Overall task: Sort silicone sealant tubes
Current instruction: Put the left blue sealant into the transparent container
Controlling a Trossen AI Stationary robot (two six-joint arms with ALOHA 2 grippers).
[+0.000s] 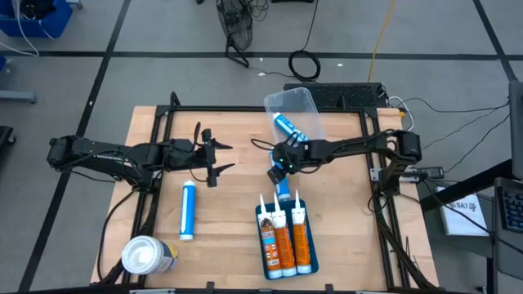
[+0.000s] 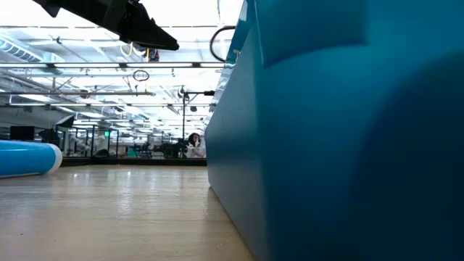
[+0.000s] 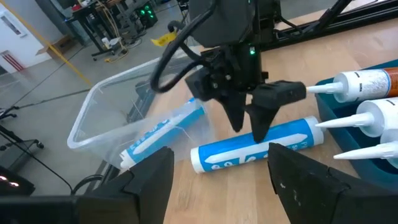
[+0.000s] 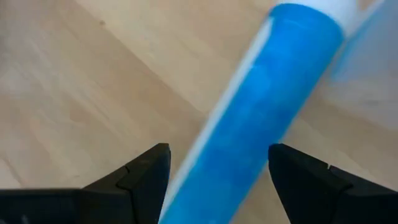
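Observation:
A blue-and-white sealant tube (image 1: 283,190) lies on the wooden table between the clear bin (image 1: 288,95) and the blue tray (image 1: 286,274). My right gripper (image 3: 249,127) hangs just over its middle, open, pointing down; in its wrist view one finger stands on either side of the tube (image 4: 261,106). A second blue tube (image 1: 286,126) lies in the bin, and a third (image 1: 187,211) lies flat on the table's left half. Three orange tubes (image 1: 286,237) lie side by side in the tray, nozzles toward the far edge. My left gripper (image 1: 214,159) hovers open at centre left.
A fat white-topped canister (image 1: 147,255) stands at the near left corner. The tray's blue wall (image 2: 326,145) fills the right of the low view. Bare wood lies between the left tube and the tray. Cables and black frame rails run along the table's edges.

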